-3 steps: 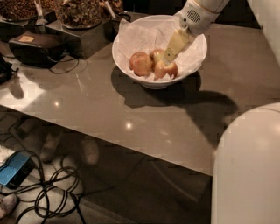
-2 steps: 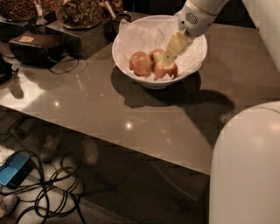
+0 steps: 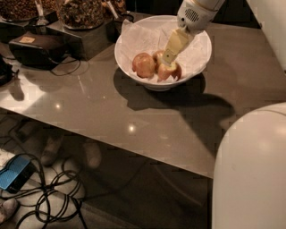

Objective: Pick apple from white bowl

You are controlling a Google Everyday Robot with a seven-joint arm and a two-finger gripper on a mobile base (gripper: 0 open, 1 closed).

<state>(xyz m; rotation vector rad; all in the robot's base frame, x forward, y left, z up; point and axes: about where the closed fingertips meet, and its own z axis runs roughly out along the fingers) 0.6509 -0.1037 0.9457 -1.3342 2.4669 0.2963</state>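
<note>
Inside the white bowl (image 3: pixel 196 67), the gripper (image 3: pixel 168 56) holds almost unchanged, the apple (image 3: pixel 169 71) apparently just beneath it; closure cannot be told, so lift remains pending.

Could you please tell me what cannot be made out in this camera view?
Camera view:
- Small reddish apple: mostly hidden by the gripper, which reaches down into the glossy white paper-lined bowl, and by the reddish-orange apple and red apple.
- Whether the gripper touches any apple: unclear.
- Arm above: cut off by top edge.
</note>
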